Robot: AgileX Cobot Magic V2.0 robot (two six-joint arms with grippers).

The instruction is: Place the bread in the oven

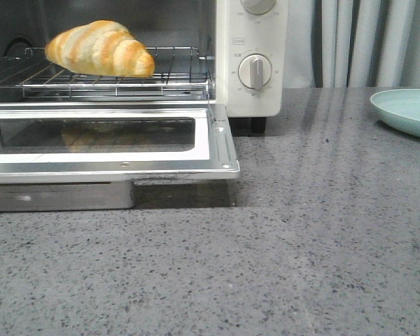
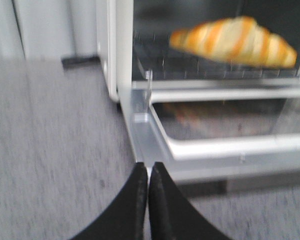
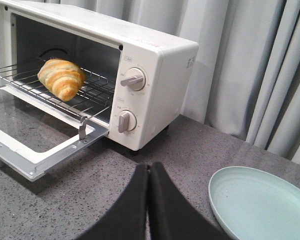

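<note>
The bread [image 1: 101, 49], a golden-brown striped croissant roll, lies on the wire rack [image 1: 175, 70] inside the cream-white oven [image 1: 252, 98]. The oven's glass door [image 1: 105, 164] is dropped open flat. The bread also shows in the left wrist view [image 2: 235, 42] and the right wrist view [image 3: 62, 78]. My left gripper [image 2: 148, 167] is shut and empty, low over the counter by the door's left corner. My right gripper [image 3: 149, 167] is shut and empty, over the counter to the right of the oven. Neither gripper shows in the front view.
A pale green plate [image 1: 406, 112] sits at the right edge of the grey speckled counter [image 1: 266, 266]; it also shows in the right wrist view [image 3: 260, 205]. Grey curtains [image 1: 364, 42] hang behind. The open door juts out over the counter.
</note>
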